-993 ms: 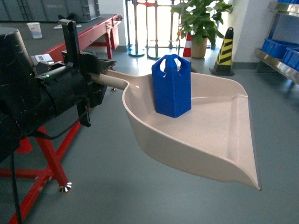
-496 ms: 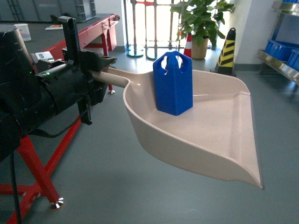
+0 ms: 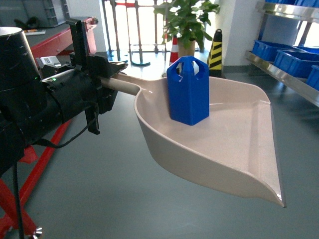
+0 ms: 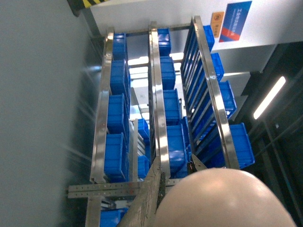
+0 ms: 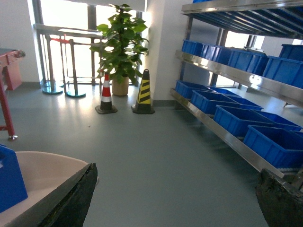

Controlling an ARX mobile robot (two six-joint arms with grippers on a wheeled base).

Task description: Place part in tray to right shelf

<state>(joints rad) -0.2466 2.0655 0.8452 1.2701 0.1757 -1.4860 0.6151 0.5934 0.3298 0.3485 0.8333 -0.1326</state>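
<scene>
Currently, on the left of the head view, the left gripper [image 3: 107, 74] is closed around the handle [image 3: 119, 84] of the tray [image 3: 239, 144], holding it in the air above the grey floor [image 3: 99, 189]. Behind this arm, a red-framed workbench [image 3: 50, 42] stands at the far left. The tray extends to the right from the handle, with its flat front lip toward the near right. The part [image 3: 188, 90] stands upright inside the tray, on the far-left area of the tray floor near the handle end, arched cutouts at the top. Farther back, a potted plant [image 3: 187, 20] and a black-and-yellow cone [image 3: 215, 47] stand beside a white wall. At the far right, the right shelf [image 3: 284, 74] carries large blue crates [image 3: 291, 62] and is well apart from the tray. In the right wrist view, the right gripper's two dark fingers [image 5: 71, 201] appear wide apart at the bottom corners, with nothing between them; the tray rim and one corner of the part show at the lower left.
</scene>
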